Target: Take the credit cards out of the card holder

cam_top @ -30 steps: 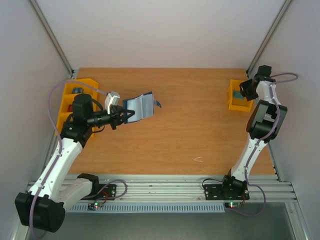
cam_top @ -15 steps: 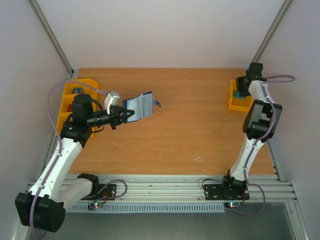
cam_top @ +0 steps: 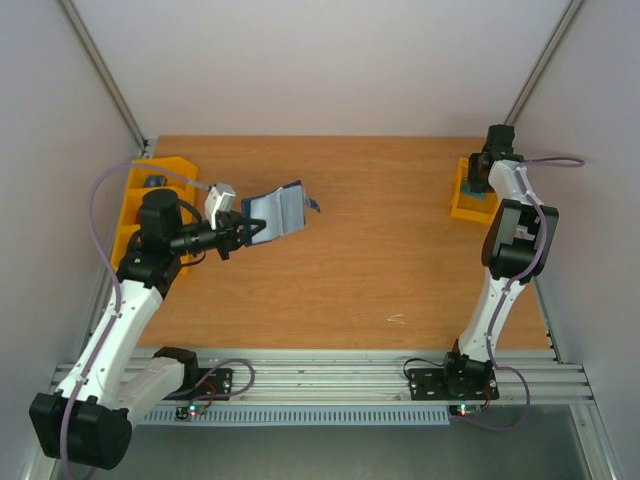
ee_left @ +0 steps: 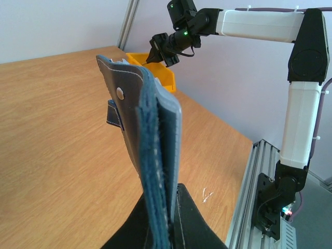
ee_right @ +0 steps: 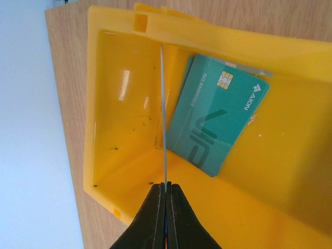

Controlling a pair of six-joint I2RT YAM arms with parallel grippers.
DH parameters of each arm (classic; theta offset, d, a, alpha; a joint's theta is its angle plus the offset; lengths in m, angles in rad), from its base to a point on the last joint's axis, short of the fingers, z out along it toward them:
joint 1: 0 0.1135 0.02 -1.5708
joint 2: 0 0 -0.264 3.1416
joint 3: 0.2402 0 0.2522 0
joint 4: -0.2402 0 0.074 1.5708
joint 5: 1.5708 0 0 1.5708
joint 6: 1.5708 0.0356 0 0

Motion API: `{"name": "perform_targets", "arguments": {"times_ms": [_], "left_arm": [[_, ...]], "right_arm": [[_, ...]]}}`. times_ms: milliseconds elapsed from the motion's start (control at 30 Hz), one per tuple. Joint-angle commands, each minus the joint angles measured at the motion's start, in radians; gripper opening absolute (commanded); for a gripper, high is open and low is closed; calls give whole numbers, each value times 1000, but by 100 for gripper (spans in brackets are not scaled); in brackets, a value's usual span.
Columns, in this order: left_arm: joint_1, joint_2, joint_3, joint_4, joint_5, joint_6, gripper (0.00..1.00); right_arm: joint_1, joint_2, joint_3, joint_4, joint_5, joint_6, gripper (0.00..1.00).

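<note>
The right gripper (ee_right: 166, 199) pinches an edge-on card (ee_right: 164, 114) over the yellow bin (ee_right: 119, 78), where a teal card (ee_right: 218, 114) lies. Well apart across the wooden table (cam_top: 380, 260), the left gripper (ee_left: 168, 228) clamps the card holder (ee_left: 140, 119).

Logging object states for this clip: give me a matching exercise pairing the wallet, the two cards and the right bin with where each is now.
1 wallet
2 teal card
3 edge-on card
4 right bin

A lying flat in the right bin
B gripped by left end effector
C yellow, on the table
D pinched by right end effector

Pairs: 1-B, 2-A, 3-D, 4-C
</note>
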Motion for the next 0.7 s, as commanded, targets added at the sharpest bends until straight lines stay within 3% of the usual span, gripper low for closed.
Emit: {"name": "perform_targets", "arguments": {"times_ms": [0, 667], "left_arm": [[7, -21, -12, 45, 11, 21, 0], [10, -36, -27, 47, 6, 27, 0]], "right_arm": [[-1, 12, -3, 29, 14, 86, 1], [36, -29, -11, 56, 39, 323, 1]]}}
